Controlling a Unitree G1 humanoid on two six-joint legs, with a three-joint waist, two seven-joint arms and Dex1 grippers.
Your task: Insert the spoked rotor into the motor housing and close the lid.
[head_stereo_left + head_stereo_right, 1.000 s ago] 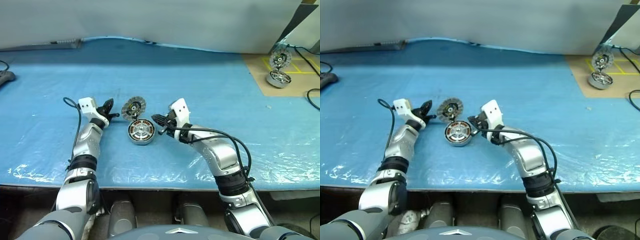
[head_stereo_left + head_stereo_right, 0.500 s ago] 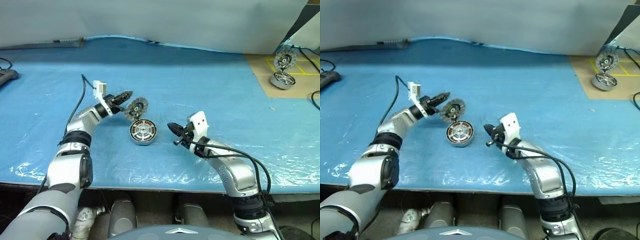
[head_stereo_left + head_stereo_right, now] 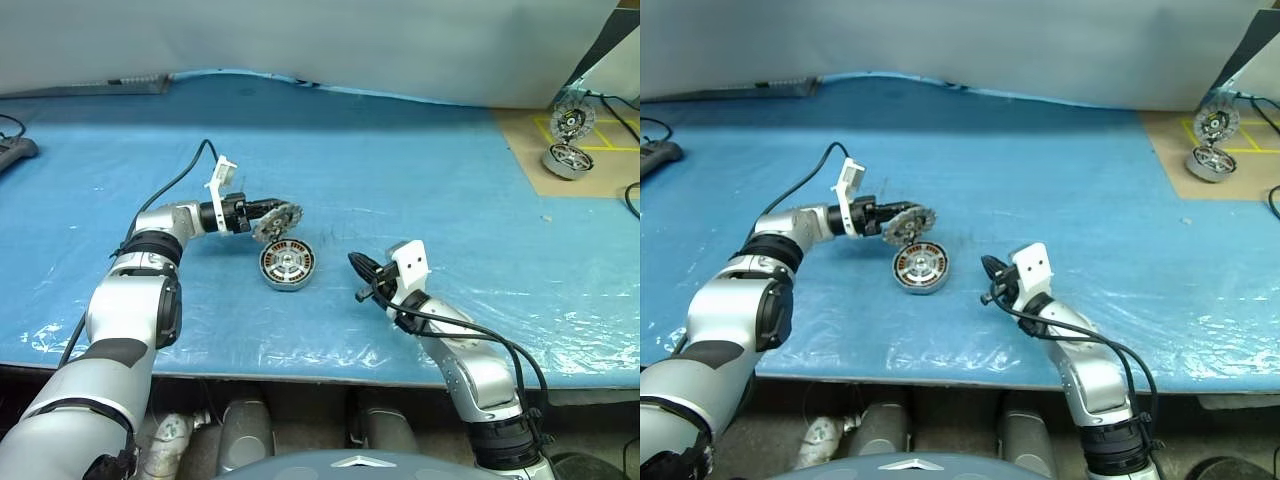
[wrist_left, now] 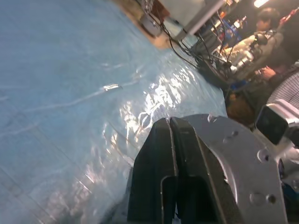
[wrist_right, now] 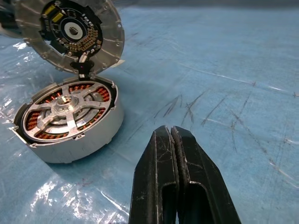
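Note:
The motor housing (image 3: pixel 287 266) lies on the blue sheet with the spoked rotor (image 5: pixel 65 105) seated inside it, over the copper windings. The lid (image 3: pixel 278 221) stands raised on its hinge at the housing's far edge, its ribbed inner face turned toward my right wrist camera (image 5: pixel 70 31). My left gripper (image 3: pixel 262 213) is shut and lies level, pointing right, its tips at the lid's plain grey outer face (image 4: pixel 233 163). To the right of the housing and clear of it, my right gripper (image 3: pixel 355 276) is shut on nothing.
A second motor unit (image 3: pixel 562 160) with its lid raised sits on a brown board at the far right, beside black cables (image 3: pixel 625 205). A dark object (image 3: pixel 10 150) lies at the far left. The table's front edge runs close below the right arm. A person (image 4: pixel 268 28) sits in the background.
My left gripper has swung from pointing forward to pointing right and come up to the back of the lid. My right gripper has drawn back to the right, away from the housing.

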